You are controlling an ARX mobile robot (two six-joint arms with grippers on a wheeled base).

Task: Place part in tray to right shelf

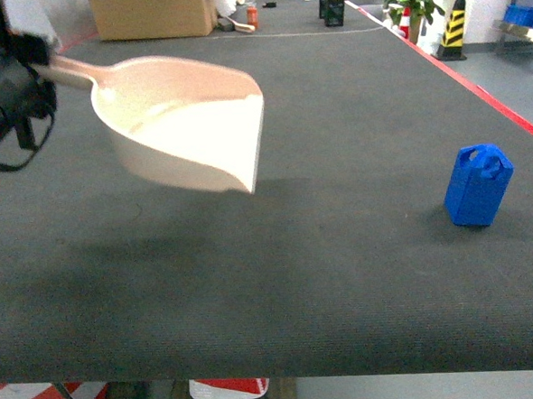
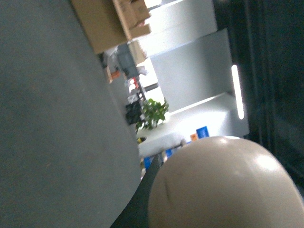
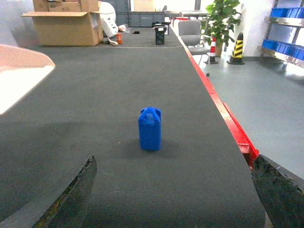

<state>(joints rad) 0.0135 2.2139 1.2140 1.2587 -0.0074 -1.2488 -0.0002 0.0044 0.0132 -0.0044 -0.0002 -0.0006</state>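
Observation:
The pale beige tray [image 1: 185,123] hangs tilted in the air above the dark table mat, at the left of the head view. My left gripper [image 1: 33,58] is shut on its long handle. The left wrist view shows the tray's rounded back [image 2: 223,185], close up, at the lower right, and the jaws are hidden there. The small blue part [image 1: 478,185] stands upright on the mat at the right, far from the tray. My right gripper [image 3: 175,199] is open, its two dark fingers [image 3: 71,199] spread wide. The part [image 3: 150,128] stands ahead of them, untouched. A tray edge [image 3: 19,71] shows at far left.
The table's red edge [image 1: 477,87] runs along the right side, just beyond the part. A cardboard box [image 1: 151,12] and small black boxes [image 1: 333,5] stand at the far end. Off the table are a striped cone [image 1: 455,25], a chair [image 3: 190,33] and shelved blue crates [image 3: 285,38].

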